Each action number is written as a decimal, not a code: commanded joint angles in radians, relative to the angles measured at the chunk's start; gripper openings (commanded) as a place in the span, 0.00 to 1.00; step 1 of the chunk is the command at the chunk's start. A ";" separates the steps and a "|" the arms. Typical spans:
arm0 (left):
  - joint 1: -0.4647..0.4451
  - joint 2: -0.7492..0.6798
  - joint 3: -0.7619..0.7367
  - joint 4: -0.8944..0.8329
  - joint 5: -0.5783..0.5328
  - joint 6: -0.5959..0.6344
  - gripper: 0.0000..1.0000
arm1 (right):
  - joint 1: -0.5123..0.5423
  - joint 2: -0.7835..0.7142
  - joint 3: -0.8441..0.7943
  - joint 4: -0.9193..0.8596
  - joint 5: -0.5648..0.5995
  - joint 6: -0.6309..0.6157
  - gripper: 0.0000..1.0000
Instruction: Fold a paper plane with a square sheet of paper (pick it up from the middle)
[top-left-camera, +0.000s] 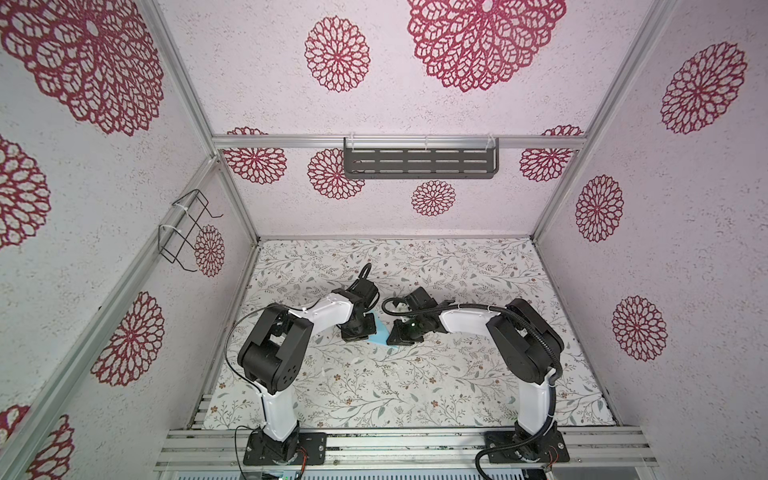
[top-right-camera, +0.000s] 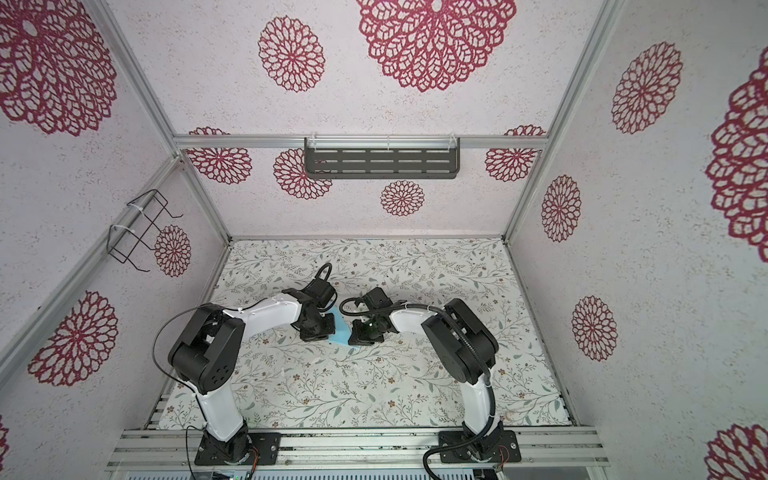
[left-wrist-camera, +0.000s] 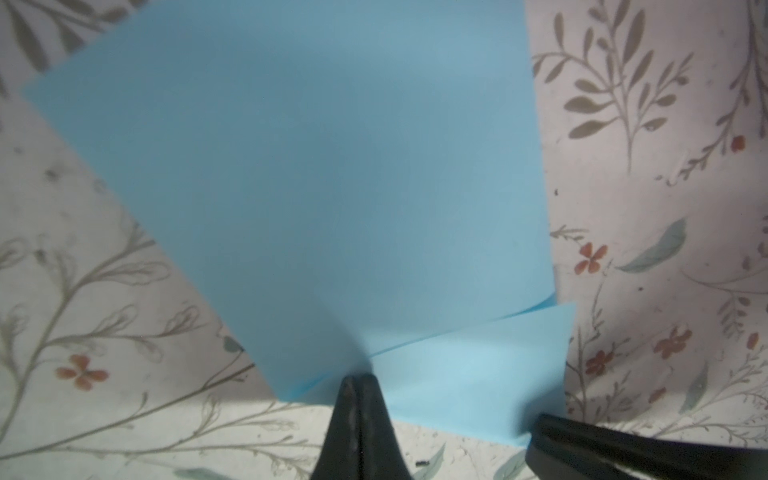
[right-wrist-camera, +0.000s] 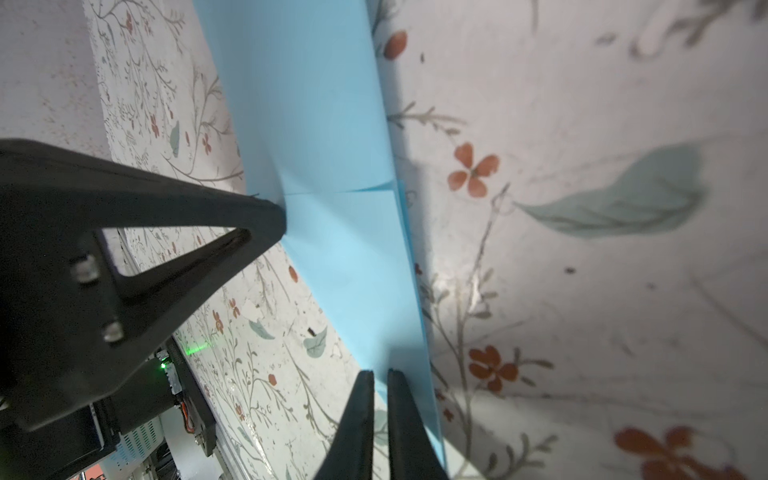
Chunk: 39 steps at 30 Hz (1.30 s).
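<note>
We see the left end effector (left-wrist-camera: 358, 378) pressed together, pinching the thin light-blue paper sheet (left-wrist-camera: 311, 187), one flap folded, over the floral-print counter (top-left-camera: 374, 395); the right end effector (right-wrist-camera: 380, 372), nearly closed, sits at the sheet's edge, grip unclear; a dark slotted metal shelf (top-left-camera: 419, 164) hangs on the back wall (top-left-camera: 291, 216).

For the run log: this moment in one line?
paper: partly folded | left hand: shut on paper | right hand: nearly closed, tips at paper edge
</note>
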<state>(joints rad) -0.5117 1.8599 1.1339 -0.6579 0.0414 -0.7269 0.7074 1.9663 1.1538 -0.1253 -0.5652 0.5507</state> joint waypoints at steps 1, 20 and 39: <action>0.015 0.064 -0.078 -0.024 -0.001 0.005 0.00 | -0.005 -0.049 0.019 0.106 -0.105 0.001 0.12; 0.039 0.056 -0.120 0.027 0.072 -0.009 0.00 | 0.039 0.127 0.099 0.181 -0.133 0.187 0.05; 0.045 0.062 -0.123 0.011 0.049 -0.003 0.00 | 0.016 0.106 0.034 0.096 -0.100 0.158 0.06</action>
<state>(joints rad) -0.4675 1.8324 1.0771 -0.5877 0.1432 -0.7330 0.7406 2.1101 1.2354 0.0620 -0.6933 0.7284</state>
